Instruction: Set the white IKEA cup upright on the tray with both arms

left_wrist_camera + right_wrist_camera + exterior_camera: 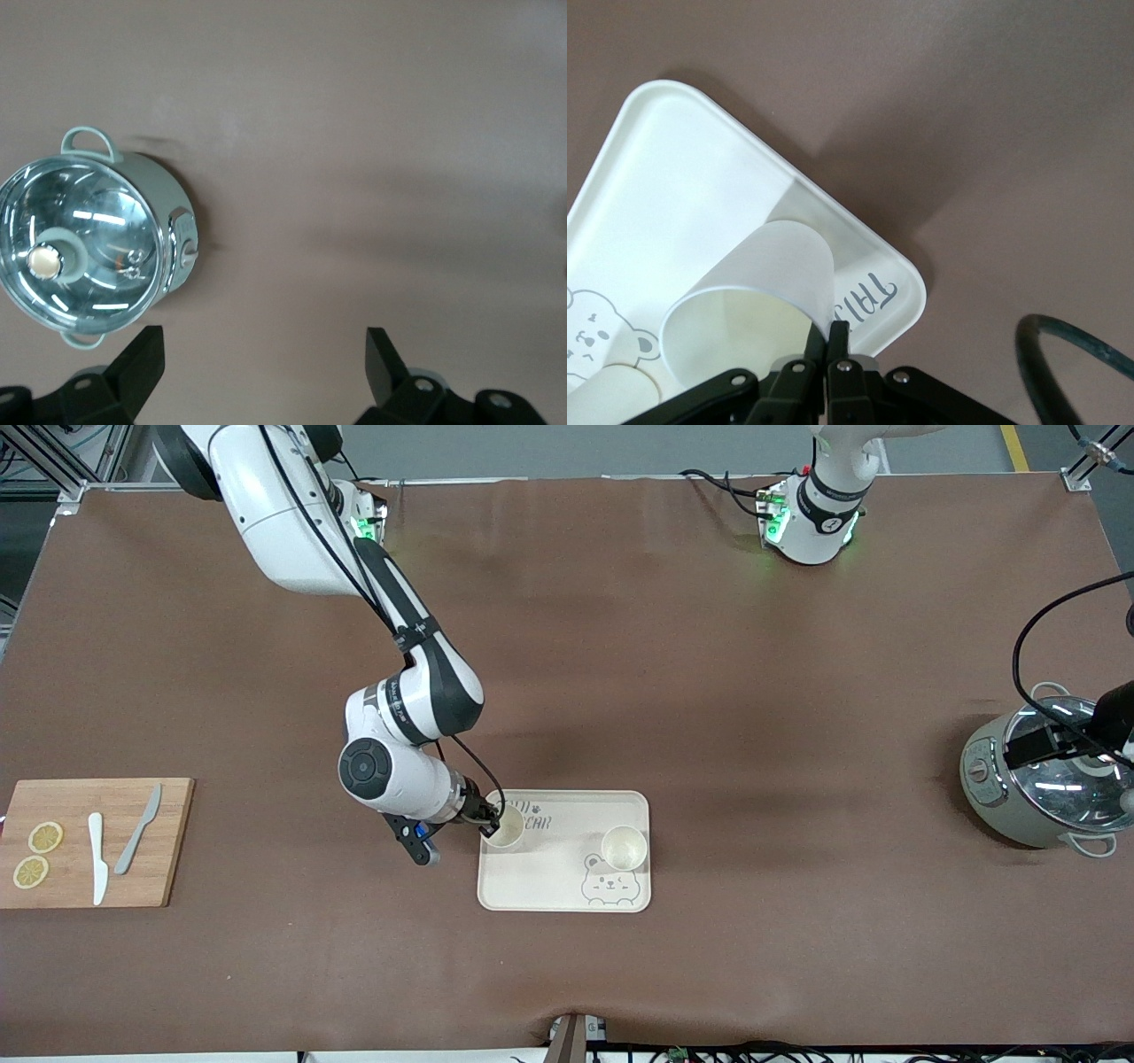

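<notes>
Tray (567, 886) lies nearest front table edge. Right gripper (490, 825) pinches rim of white cup (506, 828) at tray corner toward right arm's end, cup near upright. Left gripper (266, 372) spread, moves near pot (1032, 788).

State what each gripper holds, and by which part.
The right gripper pinches the rim of a white cup over the tray. The left gripper, open above the table near the pot, holds nothing.

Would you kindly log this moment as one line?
right hand: shut on cup rim, over tray | second cup: upright on tray | left hand: open, moving near pot
</notes>
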`<state>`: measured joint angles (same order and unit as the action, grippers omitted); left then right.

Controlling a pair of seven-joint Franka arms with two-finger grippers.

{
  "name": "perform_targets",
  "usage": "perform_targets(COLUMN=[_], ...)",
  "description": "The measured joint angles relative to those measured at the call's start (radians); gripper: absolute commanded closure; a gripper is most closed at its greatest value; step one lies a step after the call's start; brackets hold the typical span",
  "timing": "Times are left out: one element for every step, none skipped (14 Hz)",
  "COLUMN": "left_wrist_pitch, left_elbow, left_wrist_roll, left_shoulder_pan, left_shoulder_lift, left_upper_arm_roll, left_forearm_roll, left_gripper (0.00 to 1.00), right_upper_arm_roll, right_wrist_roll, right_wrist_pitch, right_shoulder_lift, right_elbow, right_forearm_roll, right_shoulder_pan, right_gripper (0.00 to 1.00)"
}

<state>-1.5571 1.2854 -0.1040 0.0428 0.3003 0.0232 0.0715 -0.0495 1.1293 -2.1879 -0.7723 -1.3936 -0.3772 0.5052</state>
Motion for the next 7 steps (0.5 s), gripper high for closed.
perform_targets(left_wrist_pitch=[-0.005, -0.021, -0.049, -0.079, -0.103, -0.117, -0.124], left_elbow=[0.04, 0.088, 0.144, 0.199, 0.252, 0.292, 0.323], left_wrist_roll=[0.0, 0.0, 0.0, 0.0, 0.0, 0.0, 0.0], left_shoulder_pan=[-0.001, -0.001, -0.002, -0.002, -0.002, -0.002, -0.003], left_shoulder_lift=[-0.036, -0.075, -0.116, -0.153, -0.189, -0.221, -0.249], left_upper_arm_roll=[0.004, 0.007, 0.008, 0.009, 0.01, 0.01, 0.011], left_forearm_roll=[0.0, 0.0, 0.0, 0.0, 0.0, 0.0, 0.0], left_gripper=[0.0, 0.0, 0.0, 0.0, 0.0, 0.0, 0.0], right_upper_arm_roll=[0.0, 0.0, 0.0, 0.0, 0.0, 0.0, 0.0], right_wrist_roll=[0.002, 0.003, 0.003, 0.004, 0.004, 0.004, 0.005], right_wrist_pitch=[0.0, 0.0, 0.0, 0.0, 0.0, 0.0, 0.0], right_shoulder_lift=[-0.001, -0.003, -0.005, -0.008, -0.011, -0.013, -0.014], right_elbow=[0.0, 0.0, 0.0, 0.0, 0.0, 0.001, 0.002], right_forearm_roll=[0.0, 0.0, 0.0, 0.0, -0.001, -0.001, -0.001], right_shoulder_pan=[0.0, 0.0, 0.0, 0.001, 0.004, 0.007, 0.009], right_gripper=[0.73, 0.52, 0.32, 0.09, 0.0, 0.0, 0.0])
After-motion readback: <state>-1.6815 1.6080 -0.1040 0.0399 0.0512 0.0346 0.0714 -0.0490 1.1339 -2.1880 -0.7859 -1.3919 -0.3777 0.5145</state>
